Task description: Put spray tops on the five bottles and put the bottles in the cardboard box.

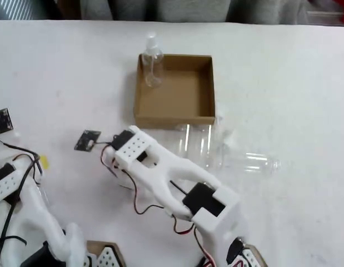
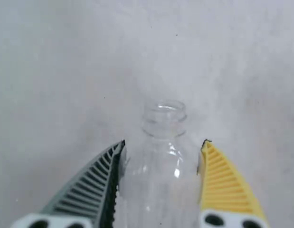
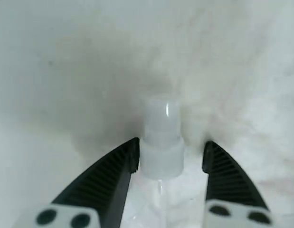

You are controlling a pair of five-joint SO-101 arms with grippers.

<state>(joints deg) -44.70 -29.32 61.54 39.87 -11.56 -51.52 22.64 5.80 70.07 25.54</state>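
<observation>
- Cardboard box (image 1: 174, 118) sits open-topped mid-table (image 1: 283, 72). All places below are given from it.
- Capped bottle (image 1: 152, 64): clear, spray top fitted, upright in the box's far left corner. Its head rises above the far wall.
- Three bare clear bottles lie on their sides just outside the box's near right corner. Two are side by side close against the near wall. The other (image 1: 255, 163) is farther out to the right, neck pointing away from the box.
- Right arm (image 1: 160, 167) stretches in from the near edge, and its wrist end stops just short of the box's near left corner.
- Right gripper (image 3: 171, 141): two black fingers with a white spray top (image 3: 162, 128) between them. The pincer is set a little wider than the collar, so one finger touches it and the other stands off with a gap. Something clear shows under the collar; whether it is a stem or a bottle cannot be told.
- Left arm (image 1: 16, 194) is well apart from the box, off past its left wall and nearer the bases.
- Left gripper (image 2: 163, 141): one grey-black finger and one yellow finger (image 2: 222, 180), closed narrow on an open-necked bottle (image 2: 163, 118). Both fingers press the bottle's sides below the shoulder, and the threaded neck is bare.
- Small dark circuit board (image 1: 86, 140) lies flat on the cloth, left of the box's near left corner. Red and black wires trail from it toward the right arm.
- Second board (image 1: 2, 119) lies farther left, at the table's edge.
</observation>
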